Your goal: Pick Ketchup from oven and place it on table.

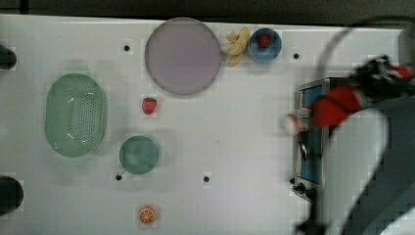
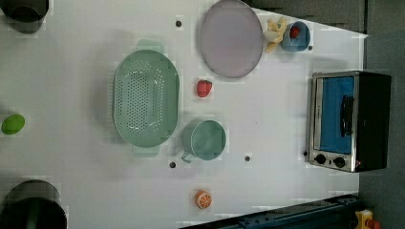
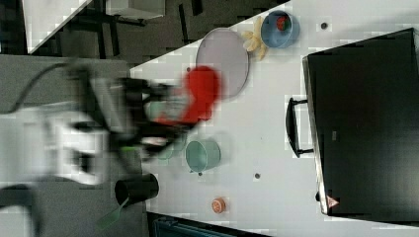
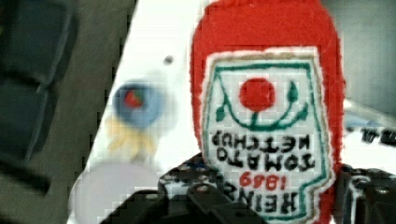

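Ketchup (image 4: pixel 266 116) sits pinched between the gripper's (image 4: pixel 261 200) black fingers (image 4: pixel 205 196), its white label showing. In the top view the red bottle hangs over the toaster oven's (image 1: pixel 313 142) glass front, cap toward the white table (image 1: pixel 235 137). Farther off lie a blue bowl (image 1: pixel 265 45) holding a strawberry, banana pieces (image 1: pixel 236 46) and a grey plate (image 1: pixel 183 56).
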Motion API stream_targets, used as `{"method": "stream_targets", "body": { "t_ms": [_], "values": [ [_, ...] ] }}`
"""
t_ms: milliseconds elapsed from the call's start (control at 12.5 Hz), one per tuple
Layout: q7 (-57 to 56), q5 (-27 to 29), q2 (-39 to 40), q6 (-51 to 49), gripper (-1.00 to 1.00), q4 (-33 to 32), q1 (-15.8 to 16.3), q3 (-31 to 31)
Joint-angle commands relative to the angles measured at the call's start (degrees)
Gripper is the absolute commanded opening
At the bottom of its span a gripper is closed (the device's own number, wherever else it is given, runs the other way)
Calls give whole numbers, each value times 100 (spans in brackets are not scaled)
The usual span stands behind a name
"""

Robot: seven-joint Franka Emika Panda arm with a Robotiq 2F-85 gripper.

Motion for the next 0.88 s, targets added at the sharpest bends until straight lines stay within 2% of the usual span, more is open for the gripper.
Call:
{"method": "stream_targets", "body": {
  "t_ms": [80, 400, 640, 880],
  "values": [
    [-332, -15, 84, -140, 29, -106, 413, 700],
    [9, -154, 147, -127, 29, -595, 484, 1644],
    [907, -298, 159, 100, 29, -1561, 507, 1986],
    [1189, -302, 236, 1260, 29, -2731, 506, 2029]
  ]
}}
